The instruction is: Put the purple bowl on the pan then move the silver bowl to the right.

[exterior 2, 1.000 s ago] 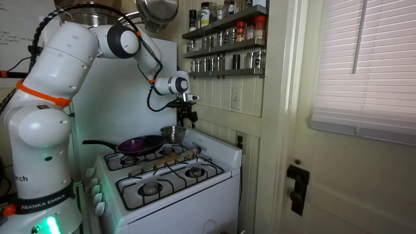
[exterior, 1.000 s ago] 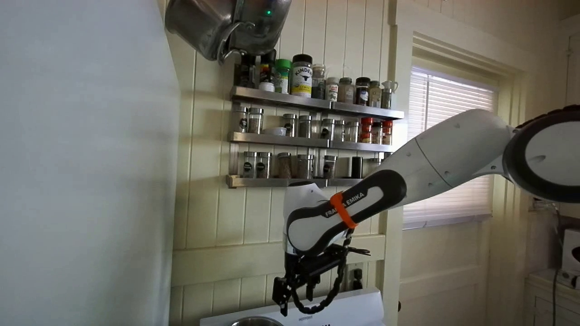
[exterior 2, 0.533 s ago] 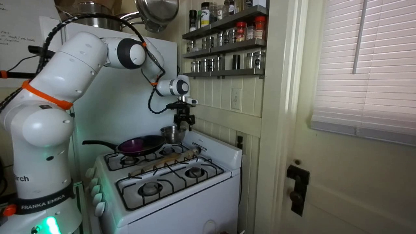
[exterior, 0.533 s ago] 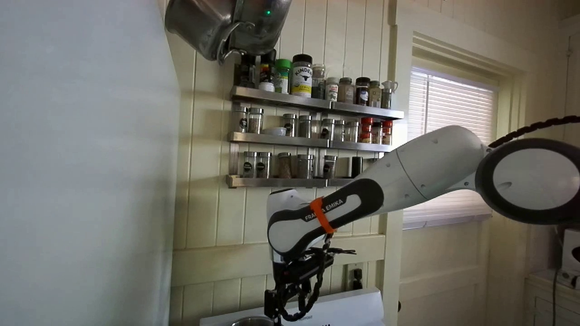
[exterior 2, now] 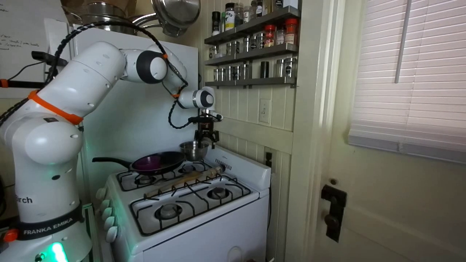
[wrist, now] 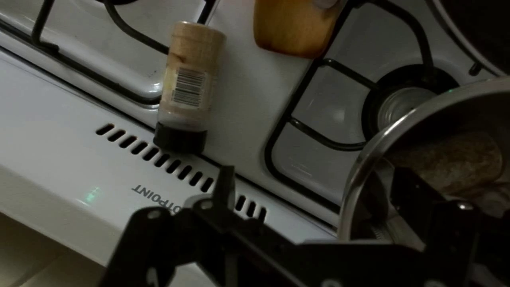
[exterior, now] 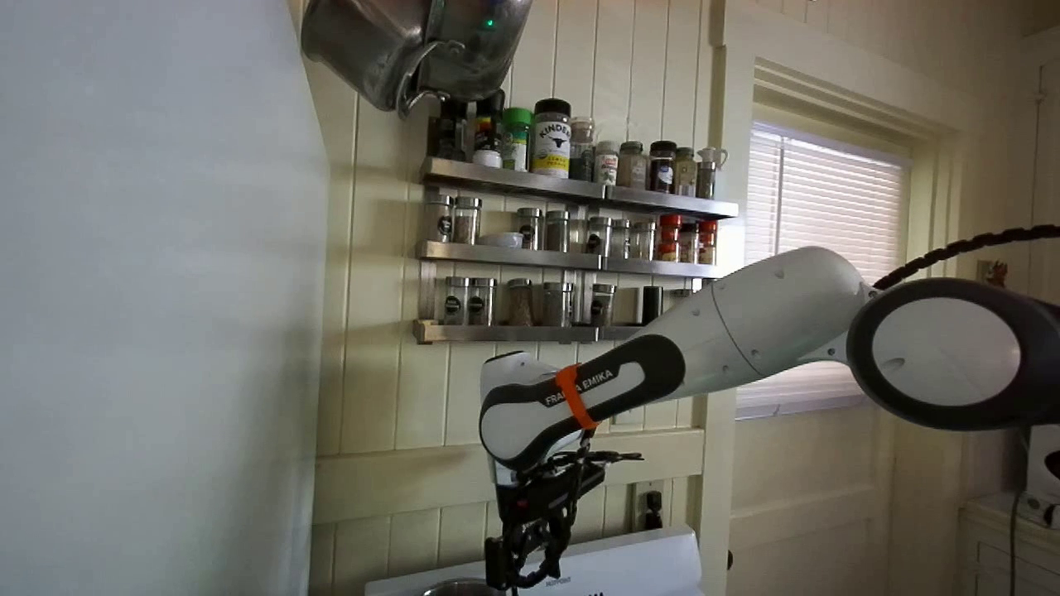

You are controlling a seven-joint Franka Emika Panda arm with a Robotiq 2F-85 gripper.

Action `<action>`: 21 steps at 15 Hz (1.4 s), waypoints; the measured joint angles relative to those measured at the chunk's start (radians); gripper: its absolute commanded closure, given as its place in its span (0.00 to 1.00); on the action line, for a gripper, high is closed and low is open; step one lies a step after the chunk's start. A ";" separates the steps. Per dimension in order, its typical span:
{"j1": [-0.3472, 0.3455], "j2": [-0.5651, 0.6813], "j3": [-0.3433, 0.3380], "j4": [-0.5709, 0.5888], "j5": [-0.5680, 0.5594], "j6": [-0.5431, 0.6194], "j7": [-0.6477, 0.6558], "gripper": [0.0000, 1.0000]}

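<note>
The silver bowl point(exterior 2: 191, 150) stands on the far back burner area of the stove, and its rim shows in the wrist view point(wrist: 357, 175). The purple bowl point(exterior 2: 147, 163) sits inside the black pan point(exterior 2: 174, 160) on the front burner beside it. My gripper point(exterior 2: 206, 143) is low over the silver bowl's edge near the back panel. In the wrist view my gripper point(wrist: 315, 179) is open, with the rim between its fingers. One finger point(wrist: 414, 195) is over the bowl's inside, the other finger point(wrist: 225, 185) outside. Neither visibly touches the rim.
A spice bottle point(wrist: 191, 83) and a wooden utensil point(wrist: 297, 28) lie between the burners. The stove's raised back panel point(exterior 2: 240, 163) is close to the gripper. Shelves of jars point(exterior 2: 251, 53) hang on the wall above. A tall white panel point(exterior 2: 138, 109) stands behind the pan.
My gripper has come down to the silver bowl's rim, most of it in the earlier half second. Since then it has shifted only slightly. The bowls and pan have not moved.
</note>
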 measured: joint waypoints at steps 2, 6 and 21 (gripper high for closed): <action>0.000 0.003 -0.001 0.001 0.000 0.000 0.002 0.00; 0.002 0.034 0.004 0.007 0.010 0.014 0.003 0.44; 0.132 -0.053 -0.065 -0.223 -0.004 0.416 0.462 0.98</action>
